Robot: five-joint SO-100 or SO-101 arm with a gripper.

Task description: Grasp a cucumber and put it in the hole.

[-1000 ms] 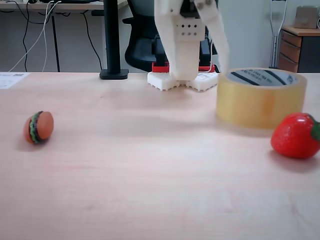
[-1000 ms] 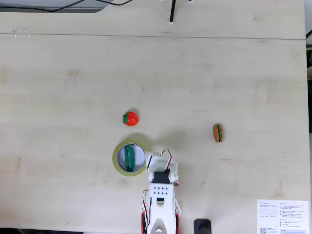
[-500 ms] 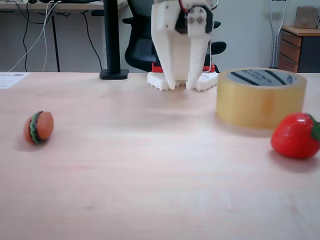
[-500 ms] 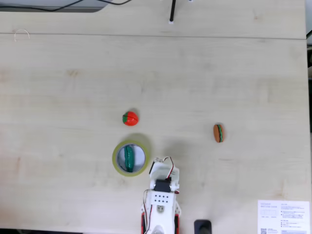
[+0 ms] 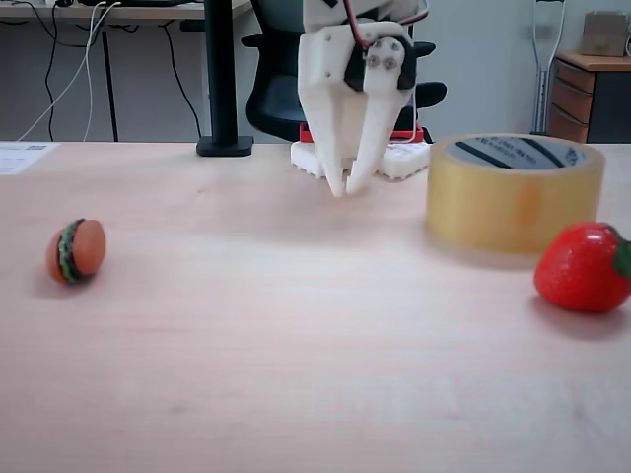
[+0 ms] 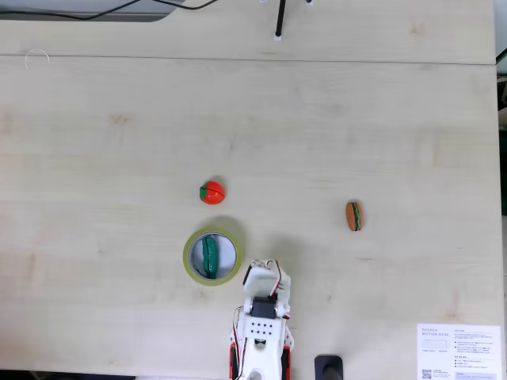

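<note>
The teal-green cucumber [image 6: 209,256] lies inside the hole of the yellowish tape roll [image 6: 190,258], seen from above in a fixed view. From the low fixed view the tape roll [image 5: 513,202] stands at the right and its wall hides the cucumber. My white gripper [image 5: 344,190] hangs above the table to the left of the roll, fingers pointing down, tips together, nothing between them. From above, the gripper [image 6: 258,275] sits just right of the roll, close to the arm's base.
A red strawberry [image 5: 584,266] lies in front of the roll; from above the strawberry [image 6: 211,192] is beyond it. A tiny burger [image 5: 76,250] rests at the left, and from above the burger [image 6: 353,216] is to the right. A black pole base [image 5: 224,146] stands behind.
The gripper has drawn away from the tape roll toward the arm's base, and its fingers have gone from apart to shut. The cucumber stays in the roll.
</note>
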